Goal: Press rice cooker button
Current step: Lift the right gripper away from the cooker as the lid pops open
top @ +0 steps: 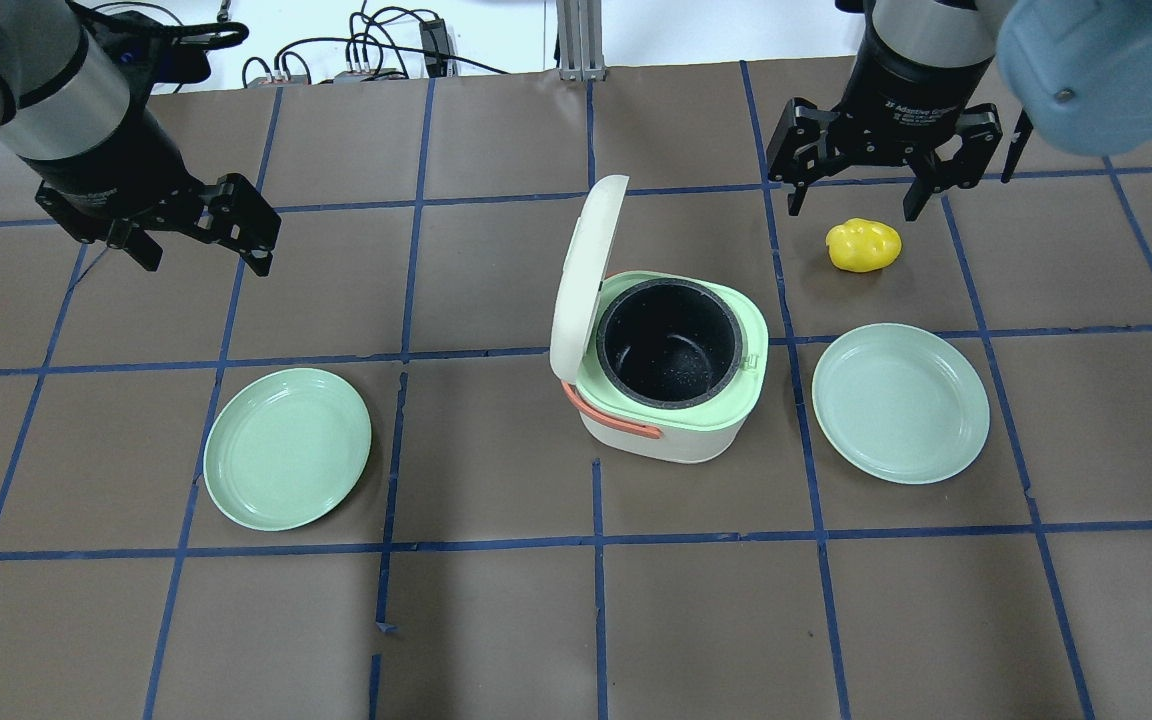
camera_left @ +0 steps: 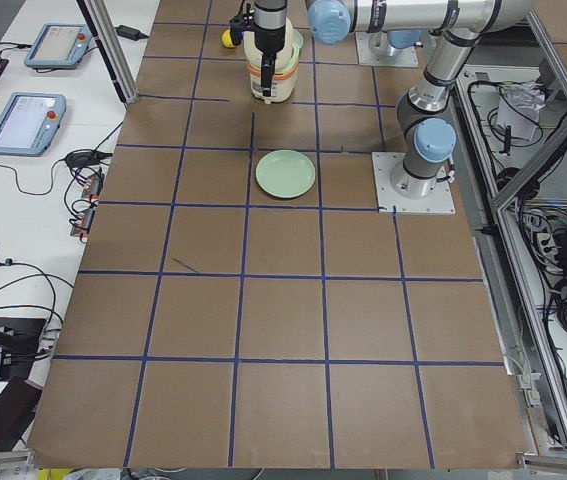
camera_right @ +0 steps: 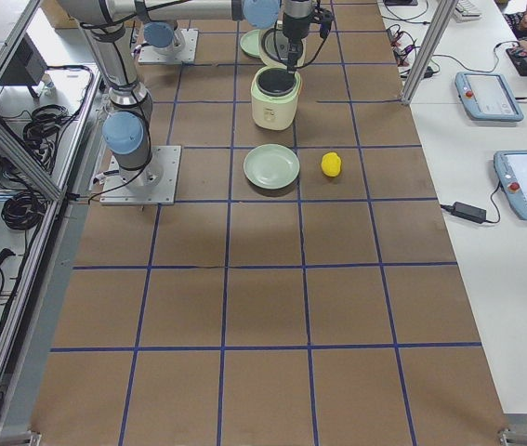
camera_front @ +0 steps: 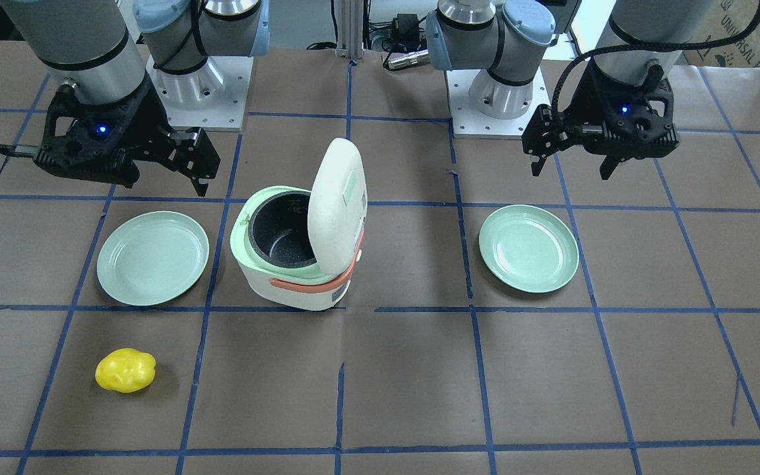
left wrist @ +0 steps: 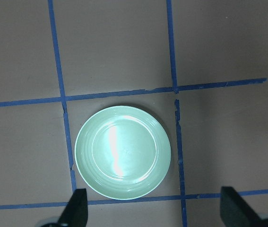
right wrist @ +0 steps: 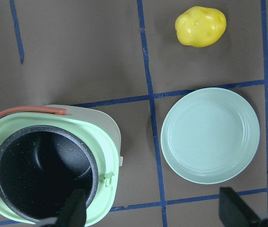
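**Free room and obstacles.** The rice cooker point(top: 666, 440) stands mid-table. Its raised lid point(top: 581, 270) stands upright along the cooker's left side and walls off approach from the left. The pot mouth lies open from above and from the right. A left plate point(top: 286, 447) and a right plate point(top: 901, 402) lie flat, each separated from the cooker by a strip of table. A yellow lumpy object point(top: 864, 245) lies far right, beyond the right plate. Broad table surface point(top: 596, 620) runs along the near side. The left gripper point(top: 206, 262) and right gripper point(top: 852, 210) hang above the table, fingers spread, touching nothing.
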`<state>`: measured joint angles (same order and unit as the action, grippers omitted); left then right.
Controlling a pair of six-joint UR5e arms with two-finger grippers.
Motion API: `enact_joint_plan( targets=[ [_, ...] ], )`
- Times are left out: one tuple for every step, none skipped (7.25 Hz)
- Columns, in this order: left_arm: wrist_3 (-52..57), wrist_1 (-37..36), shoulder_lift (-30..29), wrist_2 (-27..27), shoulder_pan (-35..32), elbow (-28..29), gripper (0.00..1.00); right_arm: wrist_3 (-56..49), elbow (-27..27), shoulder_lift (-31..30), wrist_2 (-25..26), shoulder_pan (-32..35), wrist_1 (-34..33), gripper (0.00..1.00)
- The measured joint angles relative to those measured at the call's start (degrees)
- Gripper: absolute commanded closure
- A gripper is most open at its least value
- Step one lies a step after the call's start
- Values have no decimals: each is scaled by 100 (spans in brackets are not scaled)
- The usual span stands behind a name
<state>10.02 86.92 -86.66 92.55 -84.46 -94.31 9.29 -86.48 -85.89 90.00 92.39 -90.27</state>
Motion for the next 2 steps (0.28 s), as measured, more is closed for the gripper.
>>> enact_joint_plan(
  targets=[
    [0,0,0,0,0,0,0,14,0,-2,-8,1,0,0],
    [0,0,0,0,0,0,0,18,0,-8,-14,7,3,0]
  ],
)
